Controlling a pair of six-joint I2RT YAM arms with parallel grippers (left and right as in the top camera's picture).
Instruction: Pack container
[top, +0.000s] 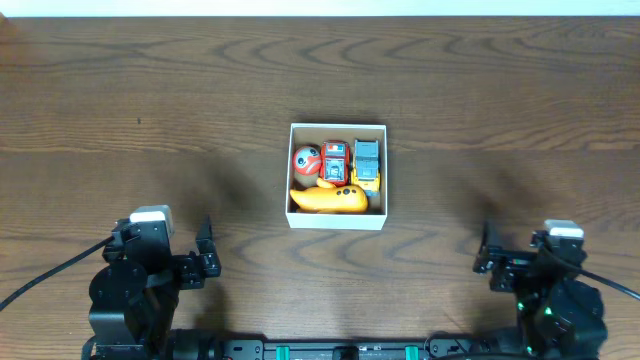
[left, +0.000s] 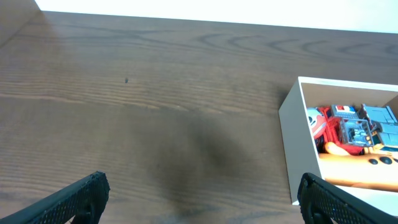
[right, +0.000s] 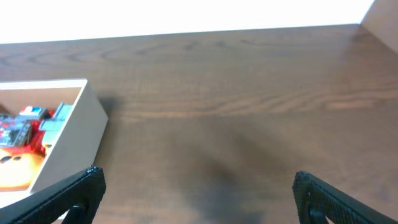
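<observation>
The container (top: 337, 224) is a small square white-walled box in the middle of the table. It holds a red ball-shaped toy (top: 306, 159), a red toy car (top: 334, 160), a grey-blue toy car (top: 367, 160) and an orange toy (top: 328, 200). It shows at the right of the left wrist view (left: 297, 149) and at the left of the right wrist view (right: 74, 143). My left gripper (left: 199, 199) is open and empty at the front left, apart from the box. My right gripper (right: 196, 196) is open and empty at the front right.
The dark wood table (top: 150, 90) stretches around the box. Its far edge meets a white wall at the top of the overhead view. Both arm bases stand at the near edge.
</observation>
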